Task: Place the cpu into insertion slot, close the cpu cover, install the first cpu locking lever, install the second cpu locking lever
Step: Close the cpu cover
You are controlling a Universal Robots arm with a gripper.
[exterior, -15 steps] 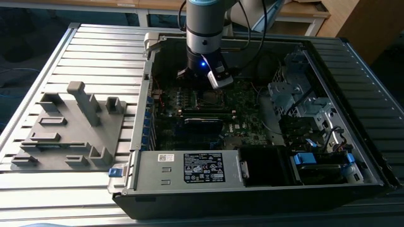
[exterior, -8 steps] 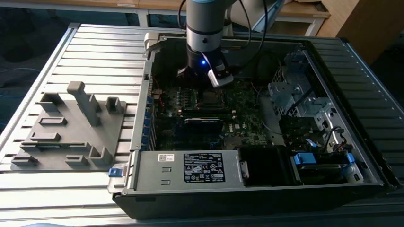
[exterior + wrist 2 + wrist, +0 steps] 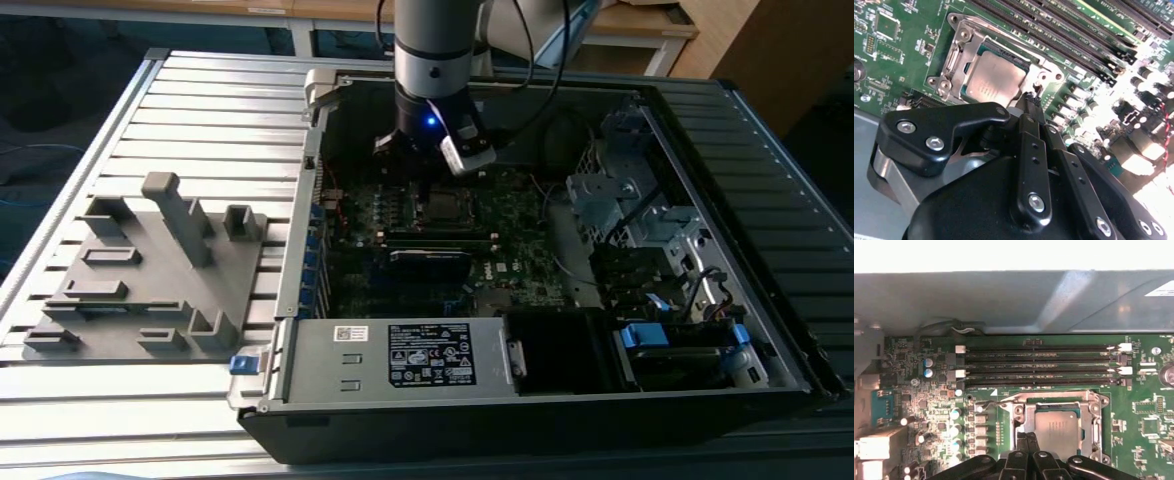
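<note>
The black two-fingered end effector (image 3: 1031,100) has its slim fingers drawn together with no gap showing between them. The tips are down at one edge of the small square silvery metal cpu cover (image 3: 955,60), on or just beside that edge, and I cannot tell whether anything thin is pinched between them. The cover lies flat, its window framing the small flat square cpu with the dull silvery-grey metal top (image 3: 996,80). The chip rests inside the dark, thin-rimmed square insertion slot (image 3: 1004,51), so seating and covering look done. In the first wrist view a thin bent steel-wire locking lever (image 3: 991,403) pokes out beside the cover's corner, apparently not tucked home. I judge that lever to be light but springy and stiff; its bare wire is slick and likely to slide off smooth fingertips, so it is best taken at its bent handle end rather than along the shaft. The cover is thin rigid sheet metal that tolerates a push on its frame, while the chip and the fine contacts beneath it are fragile and should take no sideways load. Around the slot spreads the green circuit board (image 3: 1144,425) with long black memory slots (image 3: 1039,365) alongside, all within a black computer case (image 3: 534,425) lying open on the grey ribbed counter (image 3: 200,100).
</note>
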